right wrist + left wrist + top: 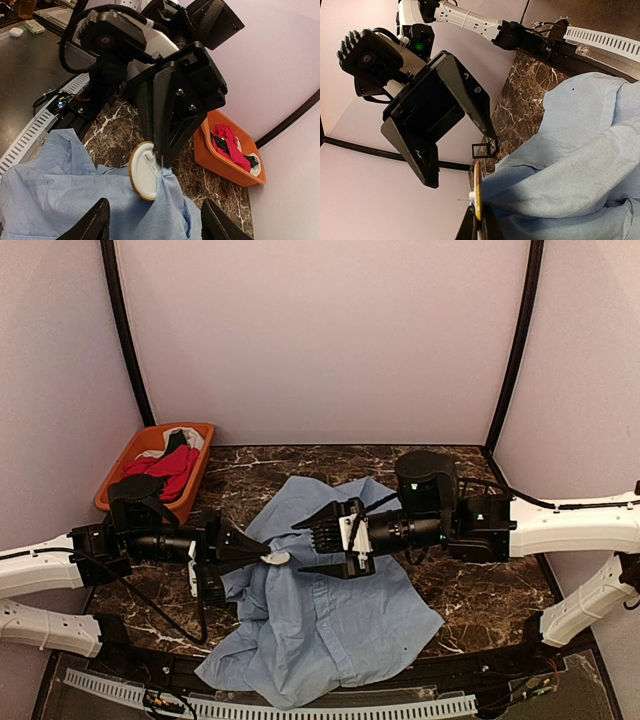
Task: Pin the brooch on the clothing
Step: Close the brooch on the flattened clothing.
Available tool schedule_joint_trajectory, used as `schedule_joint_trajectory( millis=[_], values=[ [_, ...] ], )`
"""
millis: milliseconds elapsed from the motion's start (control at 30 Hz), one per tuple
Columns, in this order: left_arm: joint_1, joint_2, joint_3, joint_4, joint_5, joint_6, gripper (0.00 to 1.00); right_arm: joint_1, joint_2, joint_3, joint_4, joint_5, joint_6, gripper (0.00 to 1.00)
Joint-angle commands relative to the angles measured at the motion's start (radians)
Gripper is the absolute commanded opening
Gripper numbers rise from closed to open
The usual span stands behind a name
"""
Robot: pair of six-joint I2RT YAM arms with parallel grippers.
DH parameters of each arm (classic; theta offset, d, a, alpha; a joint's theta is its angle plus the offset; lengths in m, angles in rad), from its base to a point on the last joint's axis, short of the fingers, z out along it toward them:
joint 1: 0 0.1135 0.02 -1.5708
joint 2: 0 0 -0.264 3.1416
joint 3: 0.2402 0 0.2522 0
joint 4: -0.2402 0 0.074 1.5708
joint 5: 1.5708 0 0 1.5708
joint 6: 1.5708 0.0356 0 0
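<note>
Your left hand (161, 160) is pressed together on the brooch (145, 171). It pinches the disc by its rim, with a fold of the shirt (330, 630) gathered against it and seemingly raised off the surface (470, 590). The rest of the shirt lies crumpled mid-surface, between the two arms. Your right hand (322, 546) faces the left with its fingers spread and nothing in them, the brooch just beyond its tips.

The step in hand looks like the fastening itself. The disc is at the cloth, but I cannot tell whether the pin has gone through or the clasp is shut.

- **Left hand:** hold the pinch steady and don't twist. Gripped by the rim only, the disc could pivot or slip.
- **Right hand:** bring it in square to the disc, one finger on its face and the other behind the fold, then squeeze slowly.
- **Cloth:** take a thin fold only, since a thick bunch will likely resist the pin.
- **View:** watch the right wrist view, where the disc shows its face. From the left wrist it is edge-on.
- **Release:** let go with the left only once the cloth hangs from the brooch.
</note>
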Motion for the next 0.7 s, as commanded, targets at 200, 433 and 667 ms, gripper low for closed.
schedule_joint_trajectory(
  millis=[200,433,667],
  values=[
    [-0.007,-0.006,0.014,0.008,0.052,-0.005,0.01,-0.001,0.074,0.083,0.001,0.017,0.037,0.60],
    [-0.008,-0.007,0.017,0.000,0.052,-0.001,0.01,-0.002,0.093,0.079,0.042,-0.007,0.030,0.49],
    [-0.008,-0.003,0.016,0.002,0.045,0.000,0.01,-0.002,0.059,0.049,0.080,-0.073,0.034,0.39]
  ],
)
